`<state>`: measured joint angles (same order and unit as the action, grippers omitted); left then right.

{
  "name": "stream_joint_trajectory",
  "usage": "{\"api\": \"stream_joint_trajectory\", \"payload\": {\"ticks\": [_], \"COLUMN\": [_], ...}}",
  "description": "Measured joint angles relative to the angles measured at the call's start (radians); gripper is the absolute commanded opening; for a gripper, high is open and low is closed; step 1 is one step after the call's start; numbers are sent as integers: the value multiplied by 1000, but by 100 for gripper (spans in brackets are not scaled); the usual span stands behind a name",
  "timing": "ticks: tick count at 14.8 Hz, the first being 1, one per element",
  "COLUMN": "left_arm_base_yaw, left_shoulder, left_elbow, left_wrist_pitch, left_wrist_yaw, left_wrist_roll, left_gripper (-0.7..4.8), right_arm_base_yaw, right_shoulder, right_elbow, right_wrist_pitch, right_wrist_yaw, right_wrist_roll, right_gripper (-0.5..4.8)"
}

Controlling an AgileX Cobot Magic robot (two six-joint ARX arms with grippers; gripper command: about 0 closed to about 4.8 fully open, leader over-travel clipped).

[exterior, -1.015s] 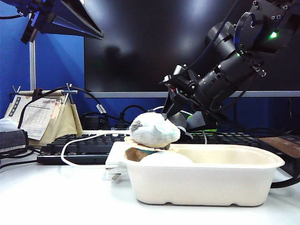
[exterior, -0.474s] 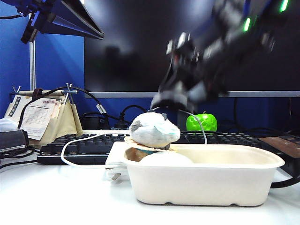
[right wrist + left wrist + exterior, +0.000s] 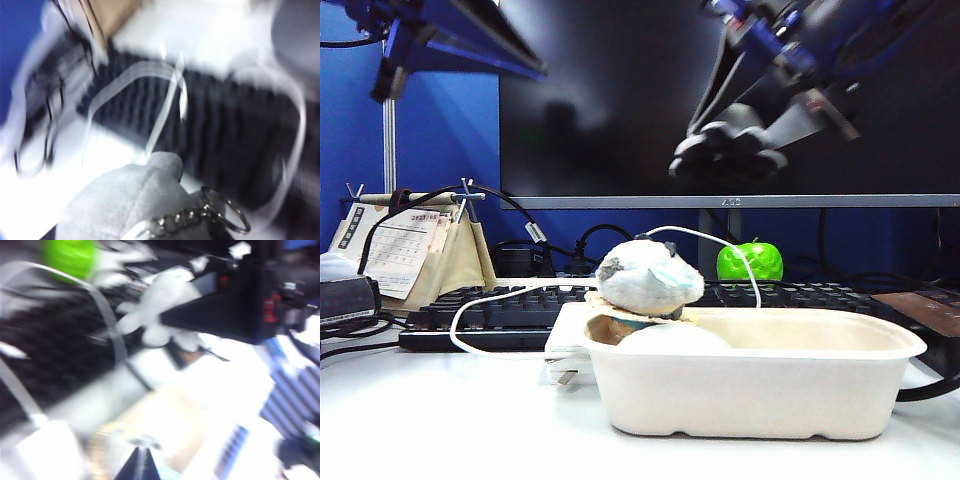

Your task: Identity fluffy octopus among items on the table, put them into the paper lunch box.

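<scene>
**Right gripper (image 3: 725, 155) grips the fluffy octopus (image 3: 120, 200)**

Blurred, it hangs at one o'clock above the paper lunch box (image 3: 760, 385), an off-white tray. The octopus is pale grey and fuzzy, with a metal key ring (image 3: 225, 217). Left gripper (image 3: 141, 466), up at eleven o'clock: fully shut. Calendar (image 3: 400, 250) print is unreadable.

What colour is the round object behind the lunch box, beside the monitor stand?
Bright green; clearest in the exterior view.
</scene>
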<state>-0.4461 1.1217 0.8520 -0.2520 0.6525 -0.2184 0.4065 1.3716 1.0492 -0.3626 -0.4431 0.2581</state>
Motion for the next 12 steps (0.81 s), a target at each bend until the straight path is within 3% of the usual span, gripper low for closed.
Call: {"api": "stream_joint_trajectory", "payload": {"ticks": [4,12], "left_arm_base_yaw": [0,-24], "left_shoulder": [0,0], "left_elbow": [0,0], "left_wrist_pitch": [-21,-33], "left_wrist_yaw": [126,153], "left_wrist_roll": [-3,-4], "left_gripper": [-2,-2], "right_arm_base_yaw": [0,58], "right_shoulder": [-21,-21], "right_elbow": [-1,-2], "right_wrist_pitch": [-271,-463], "right_wrist_yaw": [0,-2], "right_wrist_roll": [0,0], "right_gripper": [304,303]}}
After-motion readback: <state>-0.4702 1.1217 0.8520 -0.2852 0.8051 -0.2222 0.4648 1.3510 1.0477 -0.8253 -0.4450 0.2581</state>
